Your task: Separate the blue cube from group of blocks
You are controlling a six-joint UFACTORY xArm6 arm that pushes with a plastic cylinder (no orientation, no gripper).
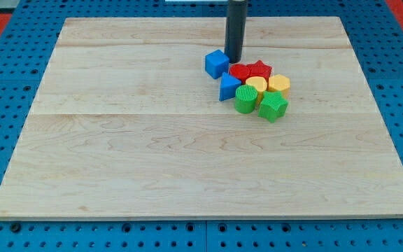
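The board is pale wood with fine grain lines. Around it the table is blue with rows of dark holes. My tip is dark grey, almost black. The cube and the other angular block are blue, the star and the round block red, two blocks yellow, and two blocks green with fine ribbed lines.

Eight blocks lie on the wooden surface, all clustered beside my tip.

- Blue, two: a blue cube and a second blue block.
- Red, two: a red round block and a red star.
- Yellow, two: one yellow block, another yellow block.
- Green, two: a green round block and a green block.

That makes eight.
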